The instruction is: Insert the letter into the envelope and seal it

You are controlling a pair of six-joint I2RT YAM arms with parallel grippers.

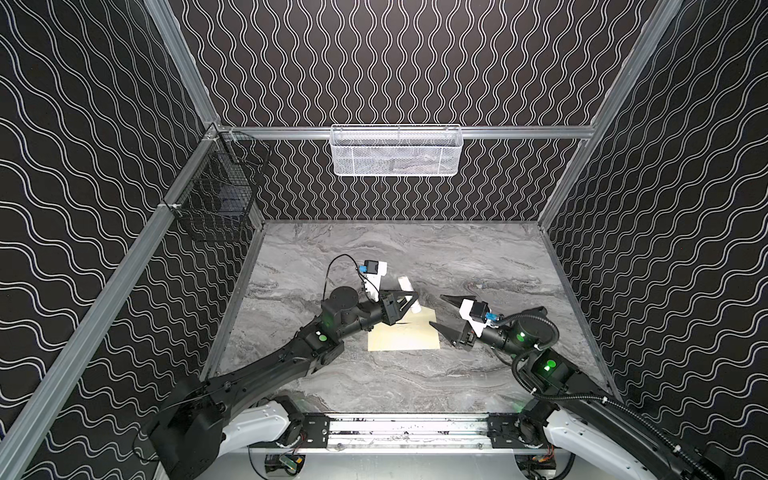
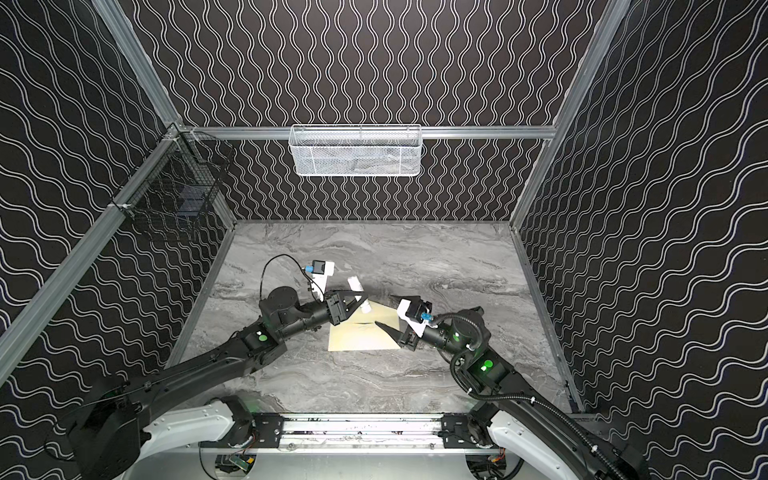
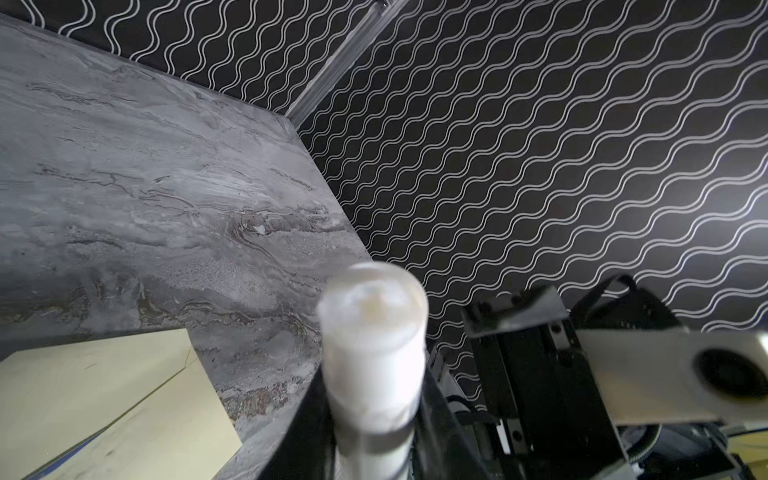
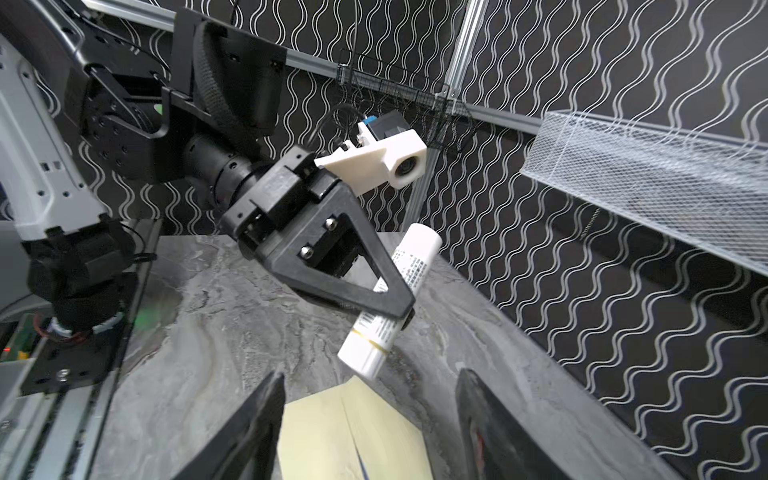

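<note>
We find the envelope (image 1: 405,337) to be cream paper, matt and smooth. The table (image 1: 415,257) presents grey marble-patterned facing with a slight sheen. The white tube (image 4: 370,345) is smooth semi-gloss plastic with a printed label. We record the left gripper (image 1: 411,298) and right gripper (image 1: 436,311) as black matt plastic. The white basket (image 1: 395,153) is fine coated metal mesh; the frame rails (image 1: 291,132) are bare silvery metal.

The cream envelope (image 1: 405,338) lies flat on the table (image 1: 415,382) before me, a slanted fold line across its top face. Of the letter (image 4: 363,469) I see only a thin blue edge along that line.
</note>
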